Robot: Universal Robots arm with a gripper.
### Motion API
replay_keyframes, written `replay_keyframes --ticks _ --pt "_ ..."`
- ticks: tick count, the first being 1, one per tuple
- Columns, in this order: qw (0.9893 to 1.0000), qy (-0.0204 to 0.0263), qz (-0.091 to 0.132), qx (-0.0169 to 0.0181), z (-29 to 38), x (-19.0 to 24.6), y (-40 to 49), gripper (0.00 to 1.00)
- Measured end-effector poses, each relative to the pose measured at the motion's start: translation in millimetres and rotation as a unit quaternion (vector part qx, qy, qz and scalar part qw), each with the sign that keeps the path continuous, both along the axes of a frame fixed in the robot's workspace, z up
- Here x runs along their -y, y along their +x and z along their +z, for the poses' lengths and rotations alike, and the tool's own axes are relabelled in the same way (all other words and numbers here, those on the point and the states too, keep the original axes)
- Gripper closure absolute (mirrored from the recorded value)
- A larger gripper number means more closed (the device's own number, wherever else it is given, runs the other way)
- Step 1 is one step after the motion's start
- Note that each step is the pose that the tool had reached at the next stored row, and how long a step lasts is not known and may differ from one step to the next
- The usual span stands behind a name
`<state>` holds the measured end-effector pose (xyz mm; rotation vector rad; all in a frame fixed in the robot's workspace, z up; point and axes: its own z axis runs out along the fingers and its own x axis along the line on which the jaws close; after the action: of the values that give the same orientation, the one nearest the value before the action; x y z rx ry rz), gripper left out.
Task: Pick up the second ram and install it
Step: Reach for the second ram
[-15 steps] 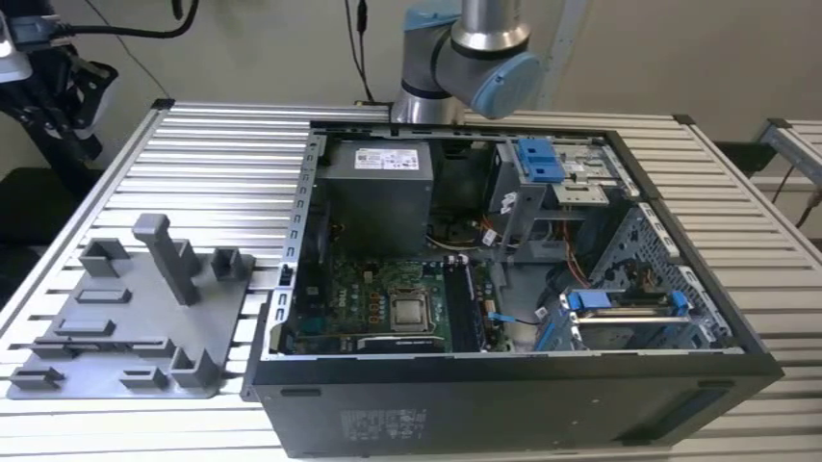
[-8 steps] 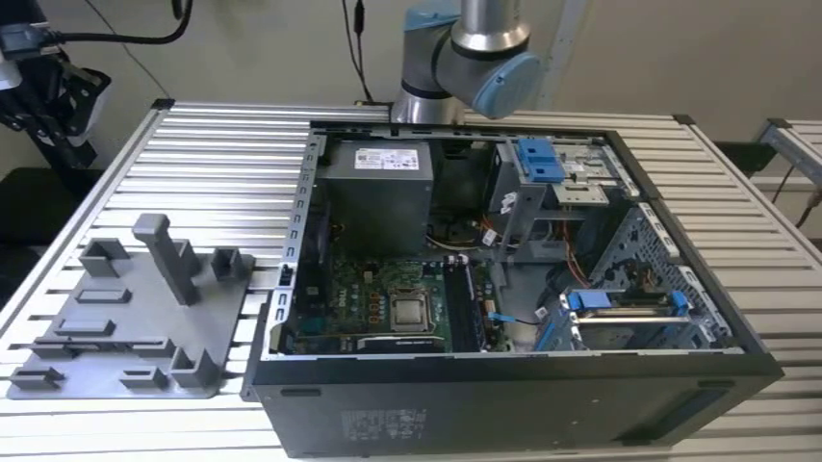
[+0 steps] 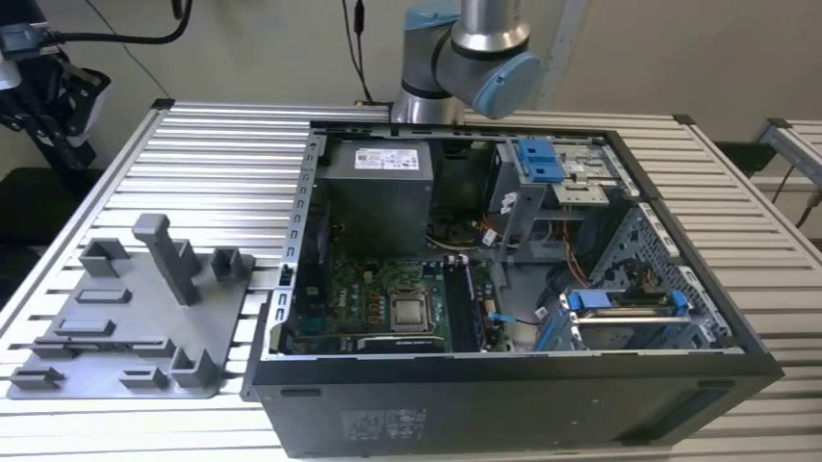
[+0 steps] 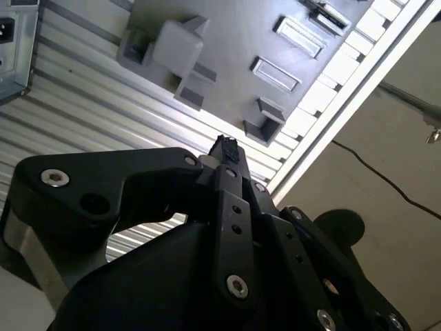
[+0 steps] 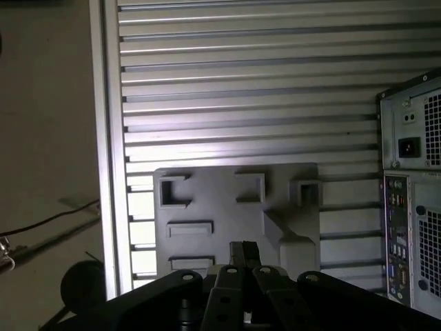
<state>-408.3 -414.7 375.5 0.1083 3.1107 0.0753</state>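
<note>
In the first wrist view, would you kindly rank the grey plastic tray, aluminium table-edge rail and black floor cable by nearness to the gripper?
1. Grey plastic tray, just in front of the gripper.
2. Aluminium table-edge rail, at the table's side.
3. Black floor cable, beyond that rail.

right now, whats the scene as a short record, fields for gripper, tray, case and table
gripper: hangs above the grey tray, as both wrist views show
tray: flat on the table, at the exterior view's left of the case, with raised holder blocks
case: lying open, green motherboard exposed
table: slatted metal, carrying tray and case
</note>
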Motion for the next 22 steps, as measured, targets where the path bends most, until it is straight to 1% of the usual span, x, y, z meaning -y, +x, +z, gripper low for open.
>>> replay_keyframes --ticks 5,13,22 --pt "1.0000 0.0000 0.000 0.0000 0.0 5.0 0.0 0.89" --pt "1.0000 0.0000 0.000 0.0000 0.0 17.2 0.0 0.89" --pt "1.0000 0.0000 0.000 0.0000 0.0 28.3 0.0 0.89"
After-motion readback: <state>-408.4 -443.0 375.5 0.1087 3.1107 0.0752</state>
